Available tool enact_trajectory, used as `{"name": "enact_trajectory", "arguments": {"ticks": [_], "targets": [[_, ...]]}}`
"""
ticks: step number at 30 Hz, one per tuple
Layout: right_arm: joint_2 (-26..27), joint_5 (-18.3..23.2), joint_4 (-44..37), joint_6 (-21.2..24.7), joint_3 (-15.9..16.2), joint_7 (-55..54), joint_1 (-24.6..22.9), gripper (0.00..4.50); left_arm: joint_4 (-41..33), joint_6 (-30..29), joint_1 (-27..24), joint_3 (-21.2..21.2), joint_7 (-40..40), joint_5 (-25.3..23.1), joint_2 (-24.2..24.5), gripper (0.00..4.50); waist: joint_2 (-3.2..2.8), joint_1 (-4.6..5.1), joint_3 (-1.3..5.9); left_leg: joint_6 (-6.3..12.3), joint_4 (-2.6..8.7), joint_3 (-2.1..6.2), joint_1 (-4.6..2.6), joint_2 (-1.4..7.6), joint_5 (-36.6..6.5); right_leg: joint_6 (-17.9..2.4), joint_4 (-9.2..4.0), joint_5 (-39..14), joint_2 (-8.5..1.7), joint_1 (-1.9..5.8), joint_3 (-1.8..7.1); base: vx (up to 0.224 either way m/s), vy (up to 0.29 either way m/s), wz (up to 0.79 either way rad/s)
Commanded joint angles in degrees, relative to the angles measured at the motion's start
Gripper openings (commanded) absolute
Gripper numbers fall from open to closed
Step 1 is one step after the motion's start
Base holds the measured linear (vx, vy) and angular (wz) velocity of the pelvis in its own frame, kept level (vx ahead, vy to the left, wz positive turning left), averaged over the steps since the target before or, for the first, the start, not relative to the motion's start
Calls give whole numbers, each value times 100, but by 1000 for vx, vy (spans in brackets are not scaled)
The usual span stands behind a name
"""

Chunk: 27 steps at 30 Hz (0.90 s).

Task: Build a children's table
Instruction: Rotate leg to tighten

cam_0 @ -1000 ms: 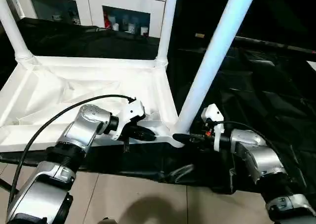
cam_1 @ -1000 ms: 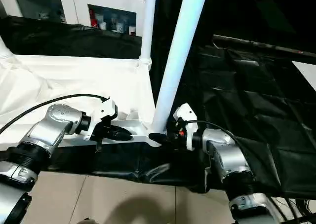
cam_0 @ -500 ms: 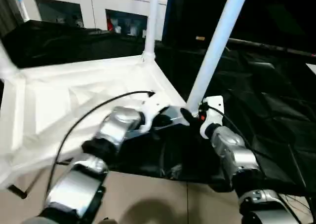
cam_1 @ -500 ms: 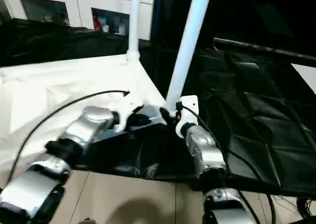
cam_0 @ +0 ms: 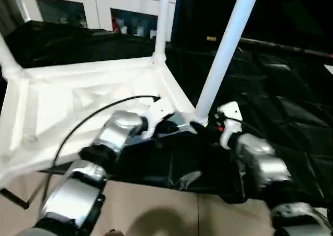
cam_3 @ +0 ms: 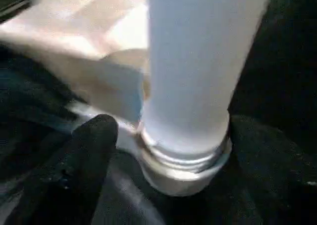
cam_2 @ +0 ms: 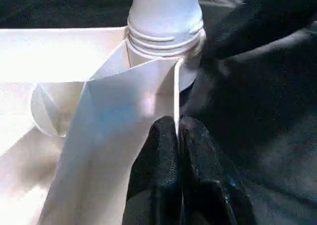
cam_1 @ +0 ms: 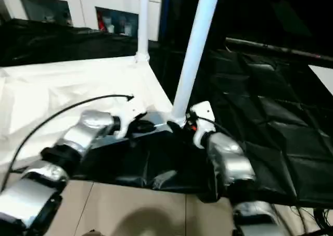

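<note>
White plastic rectangular tabletop (cam_0: 78, 98) lies underside up on the black-draped surface (cam_0: 281, 111), ribs showing. Three long tapered white tube legs stand in its corner sockets: near leg (cam_0: 221, 54) at the corner closest to both claws, far leg (cam_0: 161, 20) beyond it, a third leg (cam_0: 8, 59) at the far left corner.

Left claw (cam_2: 177, 136): the two black fingers (cam_2: 158, 160) are pressed together on the thin white edge of the tabletop's side wall, just short of the ringed socket collar (cam_2: 166, 41) ahead of them. Pinching the rim.

Right claw (cam_0: 200, 128): at the base of the near leg, on the side opposite the left claw. One black finger (cam_3: 81, 160) shows beside the collar; the second is on the collar's other side, so the claw stands open around the leg base, but cannot tell how wide.

White cabinets (cam_0: 99, 10) behind the surface.
</note>
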State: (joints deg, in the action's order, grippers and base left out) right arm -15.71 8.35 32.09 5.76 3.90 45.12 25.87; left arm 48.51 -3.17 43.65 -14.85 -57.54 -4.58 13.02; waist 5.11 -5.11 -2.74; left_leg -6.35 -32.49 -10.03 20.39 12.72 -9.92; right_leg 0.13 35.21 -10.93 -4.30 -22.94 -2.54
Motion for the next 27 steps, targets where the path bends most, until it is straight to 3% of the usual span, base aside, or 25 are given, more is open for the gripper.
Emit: {"name": "enact_trajectory", "arguments": {"ticks": [1, 5, 6, 8, 13, 21, 27], "targets": [[-87, 61, -252, 54, 197, 573, -37, 394, -123, 70, -244, -73, -674, 281, -1, 0, 20, -12, 323, 376, 320, -41, 8, 40, -951, -1140, -406, -790, -306, 293, 184, 0, 0, 0], [-245, 168, -262, 140, 119, 905, -4, 394, -507, -91, -448, -144, -1397, 418, 352, 0, 2, -9, 324, 335, 328, -47, -24, 59, -1033, -1205, -413, -970, -317, 258, 194, 0, 0, 0], [-270, 162, -244, 128, 132, 949, 8, 394, -578, -116, -490, -148, -1505, 440, 422, 0, 28, -9, 322, 327, 332, -42, -19, 67, -1032, -1231, -398, -970, -325, 266, 191, 0, 0, 0], [-313, 169, -239, 127, 180, 1026, 17, 394, -677, -134, -563, -139, -1639, 470, 539, 0, -3, -17, 325, 291, 334, -48, -45, 73, -1039, -1258, -392, -932, -315, 244, 192, 0, 0, 0], [-300, 107, -216, 87, 351, 1227, 6, 394, -843, -195, -685, -91, -1719, 505, 652, 0, 45, -6, 314, 242, 340, -48, -13, 60, -1079, -1160, -400, -1090, -322, 259, 191, 0, 0, 0], [-253, 78, -160, 38, 400, 1345, -3, 317, -1043, -318, -771, -49, -1771, 549, 746, 0, 38, -6, 327, 284, 323, -58, -18, 55, -869, -1204, -364, -803, -313, 262, 194, 0, 0, 0], [-99, 162, -178, 66, 337, 1161, -70, 271, -1078, -396, -774, -35, -1609, 562, 648, 0, 35, -4, 323, 276, 323, -60, -23, 54, -897, -1188, -372, -887, -315, 258, 196, 0, 0, 0]]}}
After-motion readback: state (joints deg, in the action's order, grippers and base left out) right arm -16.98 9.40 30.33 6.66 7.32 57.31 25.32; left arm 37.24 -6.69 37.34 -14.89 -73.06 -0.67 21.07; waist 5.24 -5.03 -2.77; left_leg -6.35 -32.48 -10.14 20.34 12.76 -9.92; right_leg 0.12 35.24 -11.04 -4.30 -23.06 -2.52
